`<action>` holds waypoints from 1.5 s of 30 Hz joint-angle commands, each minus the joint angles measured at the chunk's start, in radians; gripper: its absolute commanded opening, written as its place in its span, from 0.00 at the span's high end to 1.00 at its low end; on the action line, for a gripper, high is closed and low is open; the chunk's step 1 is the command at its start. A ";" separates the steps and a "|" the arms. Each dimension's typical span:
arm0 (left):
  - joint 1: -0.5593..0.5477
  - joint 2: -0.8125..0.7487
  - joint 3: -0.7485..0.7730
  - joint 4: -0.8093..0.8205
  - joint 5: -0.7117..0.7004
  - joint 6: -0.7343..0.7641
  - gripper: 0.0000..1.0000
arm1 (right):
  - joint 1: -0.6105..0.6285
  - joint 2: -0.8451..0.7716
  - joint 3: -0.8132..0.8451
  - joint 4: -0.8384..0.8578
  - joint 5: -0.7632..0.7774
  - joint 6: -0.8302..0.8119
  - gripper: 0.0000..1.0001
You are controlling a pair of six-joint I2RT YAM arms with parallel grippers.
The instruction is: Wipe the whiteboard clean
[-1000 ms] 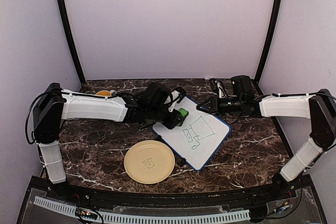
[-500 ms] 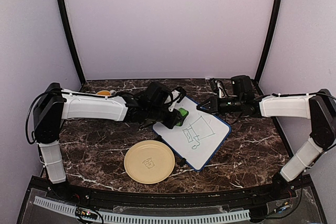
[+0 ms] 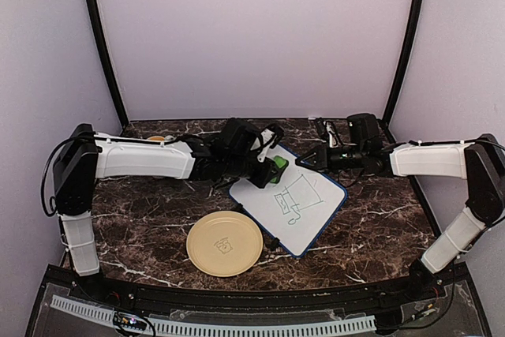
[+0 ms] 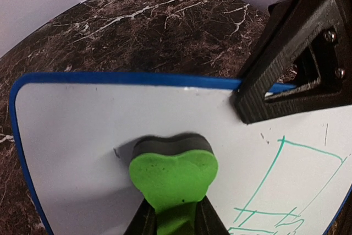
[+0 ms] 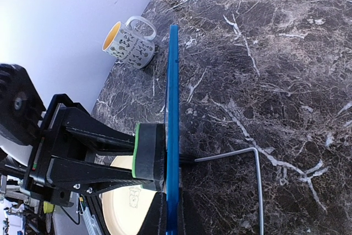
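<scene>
- While the left claw [image 3: 267, 170] is clenched on a green eraser with a dark felt pad [image 4: 173, 171], the pad rests against the white rectangular whiteboard with a thin blue frame [image 3: 308, 215], close to the board's far corner
- The whiteboard sits around the middle of the dark marble surface [image 3: 142, 211], a little toward the right edge, turned so that one rounded corner points at the near edge
- The right claw [image 3: 304, 162] is clamped shut on the whiteboard's far right edge, a finger on either side of the blue frame; its wrist camera sees the board edge-on, and I cannot tell whether the board lies flat or tipped
- A green marker doodle of boxes [image 3: 290, 199] fills the middle of the board, apart from the eraser
- A round pale-yellow plate [image 3: 225, 244] lies toward the near edge, just beside the board's near left side
- A white patterned mug with a yellow inside [image 5: 129, 42] stands upright near the far left corner
- A thin bent metal wire [image 5: 250, 163] shows beside the board's edge in the right wrist view
</scene>
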 commanded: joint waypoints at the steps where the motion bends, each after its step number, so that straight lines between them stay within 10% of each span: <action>1: 0.002 -0.038 -0.132 -0.041 -0.002 -0.006 0.97 | 0.017 0.027 -0.002 -0.044 -0.012 -0.042 1.00; 10: 0.002 -0.071 -0.274 -0.013 -0.003 -0.023 0.97 | 0.017 0.027 0.000 -0.049 -0.015 -0.046 1.00; 22: -0.021 0.025 0.034 -0.086 -0.011 0.079 0.98 | 0.016 0.028 0.009 -0.056 -0.011 -0.047 1.00; 38: -0.042 -0.038 -0.236 -0.106 -0.051 0.071 0.98 | 0.015 0.032 0.011 -0.053 -0.011 -0.051 1.00; 45: -0.041 0.007 -0.011 -0.157 -0.067 0.106 0.98 | 0.015 0.038 0.009 -0.033 -0.015 -0.037 1.00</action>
